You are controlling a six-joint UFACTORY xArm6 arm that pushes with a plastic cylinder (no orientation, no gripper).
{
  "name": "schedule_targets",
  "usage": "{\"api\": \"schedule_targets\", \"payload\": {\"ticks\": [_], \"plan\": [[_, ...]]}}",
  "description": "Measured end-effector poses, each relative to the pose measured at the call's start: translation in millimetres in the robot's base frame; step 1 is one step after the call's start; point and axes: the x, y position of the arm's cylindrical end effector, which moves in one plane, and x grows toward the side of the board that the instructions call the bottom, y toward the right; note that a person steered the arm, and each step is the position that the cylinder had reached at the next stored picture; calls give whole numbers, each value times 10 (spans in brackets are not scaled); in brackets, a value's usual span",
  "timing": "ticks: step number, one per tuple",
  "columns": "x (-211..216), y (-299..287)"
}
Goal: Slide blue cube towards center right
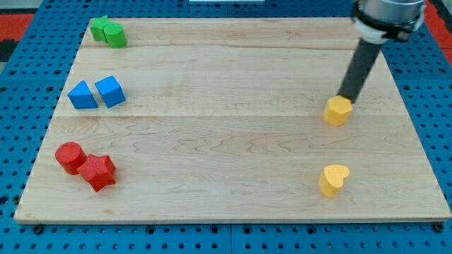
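Observation:
The blue cube (110,91) sits at the view's left on the wooden board (226,141), close to a blue triangular block (82,96) on its left. My tip (345,97) is far off at the view's right, resting at the top edge of a yellow hexagonal block (338,111). The rod leans up toward the view's top right corner.
Two green blocks (108,32) lie at the top left. A red cylinder (70,156) and a red star block (97,172) lie at the bottom left. A yellow heart block (333,180) lies at the bottom right.

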Motion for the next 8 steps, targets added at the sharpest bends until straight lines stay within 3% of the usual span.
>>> {"api": "schedule_targets", "payload": {"ticks": [2,3,4,5,6,7,8], "plan": [[432,-103],[286,-86],[-35,-1016],[491,-1928],[428,-3304],[296,-3998],[-74,-4048]]}}
